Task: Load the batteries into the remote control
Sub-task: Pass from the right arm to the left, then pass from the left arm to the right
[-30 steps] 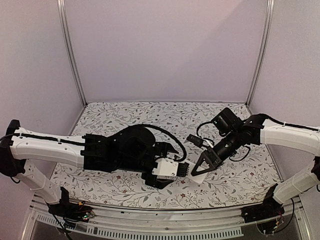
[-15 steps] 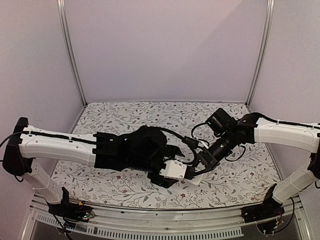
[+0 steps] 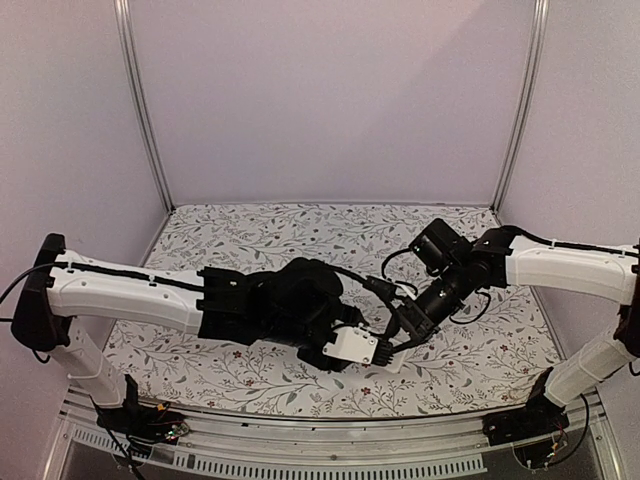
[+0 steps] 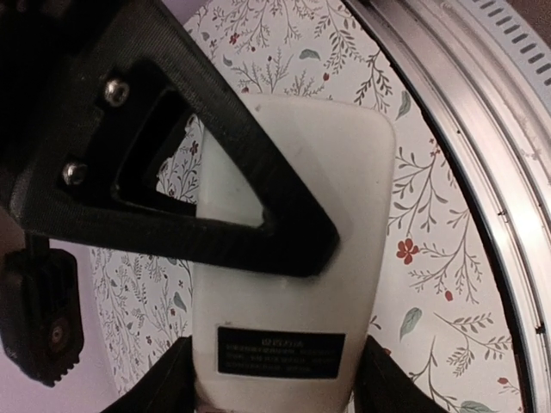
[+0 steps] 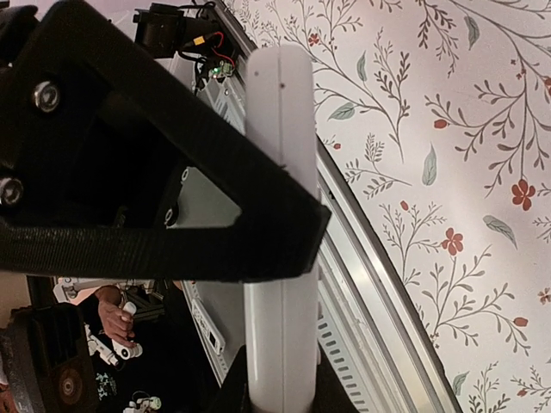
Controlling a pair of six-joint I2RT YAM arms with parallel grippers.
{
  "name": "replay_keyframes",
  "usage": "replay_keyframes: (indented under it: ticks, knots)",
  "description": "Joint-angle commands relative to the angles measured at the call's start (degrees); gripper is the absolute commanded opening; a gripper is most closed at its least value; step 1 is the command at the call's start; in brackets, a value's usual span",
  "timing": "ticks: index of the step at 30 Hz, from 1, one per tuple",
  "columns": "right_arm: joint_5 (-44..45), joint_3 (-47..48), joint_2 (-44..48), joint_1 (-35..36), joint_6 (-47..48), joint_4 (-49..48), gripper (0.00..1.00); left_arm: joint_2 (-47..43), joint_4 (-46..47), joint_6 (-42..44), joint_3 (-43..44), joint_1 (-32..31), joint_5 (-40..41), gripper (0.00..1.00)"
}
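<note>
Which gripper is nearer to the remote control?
Right. The right gripper is shut on the remote control; the left gripper sits around it, but whether it touches is unclear.

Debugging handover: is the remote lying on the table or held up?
Held up: remote control clamped in the right fingers, off the tablecloth; left fingers straddle it.

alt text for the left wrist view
A white remote, plain back up with a dark label, fills the frame above a floral cloth. A black gripper finger crosses in front of it, and a metal table rail runs down the right.
</note>
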State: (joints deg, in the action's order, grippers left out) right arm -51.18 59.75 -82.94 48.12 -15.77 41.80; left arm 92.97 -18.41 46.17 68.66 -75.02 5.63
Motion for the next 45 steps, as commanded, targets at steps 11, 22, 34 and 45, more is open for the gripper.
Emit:
replay_keyframes:
  ticks: [11,22,34,45]
  knots:
    - [-0.25,3.28,4.53,-3.08,0.18,-0.71,0.53,-1.44,11.81,-21.92,-1.79,0.05,7.98,0.32]
    - [10.67,-4.47,17.21,-9.27,-15.17,-23.50,0.60,-0.10,21.93,-44.30,0.85,0.14,20.69,0.31]
    - [18.28,-8.04,17.00,-9.23,-23.13,-35.64,0.50,2.32,25.81,-52.23,3.61,-0.36,25.12,0.32]
    - [19.07,-8.95,15.74,-9.12,-26.00,-41.18,0.30,2.68,26.32,-55.07,3.76,-0.49,25.59,0.33]
